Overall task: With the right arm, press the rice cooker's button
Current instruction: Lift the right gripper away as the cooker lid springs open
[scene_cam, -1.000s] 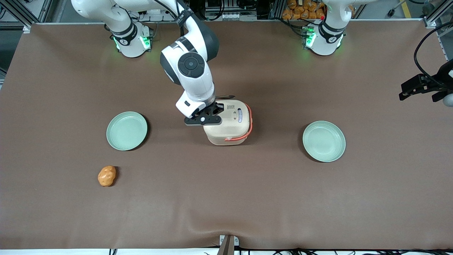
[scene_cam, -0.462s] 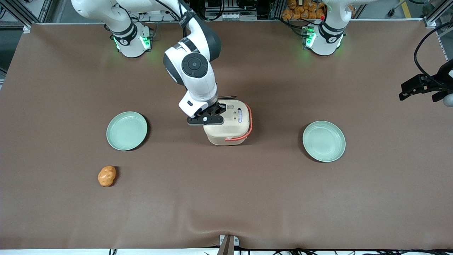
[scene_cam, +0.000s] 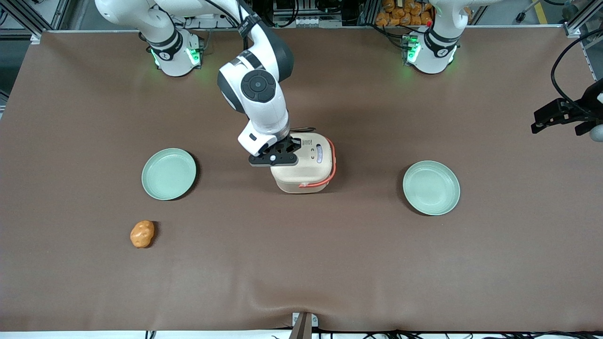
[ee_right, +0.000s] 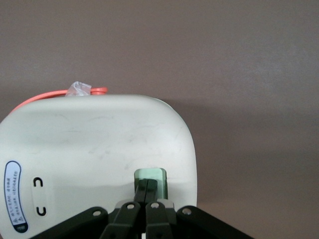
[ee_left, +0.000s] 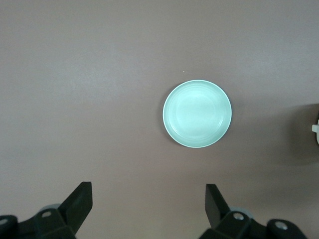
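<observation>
One rice cooker [scene_cam: 304,164], cream, lid down, near the middle of the brown table [scene_cam: 301,263], with a thin coral handle [scene_cam: 332,162] curving round its side toward the parked arm's end. On the lid, one blue-edged oval label [scene_cam: 320,153] and two small dark marks [ee_right: 39,196] beside it. One button [ee_right: 151,175], a small pale green rounded square, at the lid's edge toward the working arm's end.

One right arm [scene_cam: 256,99], white with dark round joint caps, bent down over the cooker. One gripper [ee_right: 146,193] at its end, black, over the cooker's edge; fingers [ee_right: 152,191] pressed together with no gap, nothing between them, tips resting right on the green button as seen from the right wrist.

Two pale green plates, both bare: one plate [scene_cam: 168,173] toward the working arm's end, the other plate [scene_cam: 431,187] toward the parked arm's end, each well apart from the cooker. One orange lumpy food item [scene_cam: 142,233], nearer to the front camera than the first plate, lying alone on the cloth.
</observation>
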Controlling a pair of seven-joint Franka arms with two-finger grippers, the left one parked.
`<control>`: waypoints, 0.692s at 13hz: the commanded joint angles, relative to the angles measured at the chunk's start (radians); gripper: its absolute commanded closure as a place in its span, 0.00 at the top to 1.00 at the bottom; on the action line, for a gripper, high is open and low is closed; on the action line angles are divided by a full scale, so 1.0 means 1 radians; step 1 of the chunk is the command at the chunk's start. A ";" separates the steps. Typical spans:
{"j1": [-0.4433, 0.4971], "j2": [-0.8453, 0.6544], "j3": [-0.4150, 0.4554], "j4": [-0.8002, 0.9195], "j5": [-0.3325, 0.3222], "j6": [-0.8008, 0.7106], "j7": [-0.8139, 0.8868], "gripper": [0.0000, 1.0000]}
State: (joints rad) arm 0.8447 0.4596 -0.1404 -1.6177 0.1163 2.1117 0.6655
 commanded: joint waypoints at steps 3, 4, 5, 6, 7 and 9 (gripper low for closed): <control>0.001 -0.042 -0.024 0.073 0.011 -0.146 0.002 0.00; -0.015 -0.058 -0.024 0.123 0.013 -0.218 -0.003 0.00; -0.036 -0.067 -0.022 0.174 0.013 -0.295 -0.009 0.19; -0.058 -0.079 -0.022 0.224 0.013 -0.370 -0.018 0.52; -0.073 -0.102 -0.024 0.242 0.011 -0.413 -0.039 0.95; -0.131 -0.171 -0.027 0.240 0.008 -0.438 -0.079 1.00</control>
State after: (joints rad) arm 0.7710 0.3447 -0.1739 -1.3782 0.1163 1.7069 0.6300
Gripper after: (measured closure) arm 0.604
